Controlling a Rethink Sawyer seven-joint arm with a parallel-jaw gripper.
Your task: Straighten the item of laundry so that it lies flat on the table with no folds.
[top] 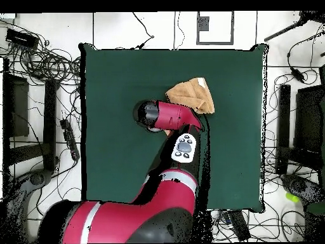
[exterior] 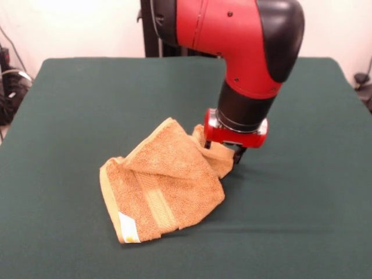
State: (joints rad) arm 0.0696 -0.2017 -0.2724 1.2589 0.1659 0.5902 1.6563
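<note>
The orange-tan towel lies crumpled and folded over itself near the middle of the dark green table. Its white label sits at the front corner, with the woven band beside it. My gripper is low at the towel's far right corner, and its fingers are spread apart over that corner, which lies on the table. In the overhead view the towel shows just beyond my red arm, on the table. The arm hides the gripper there.
The table's edges are well away from the towel on all sides. Cables and equipment lie on the floor around the table. The arm's pedestal stands at the far side.
</note>
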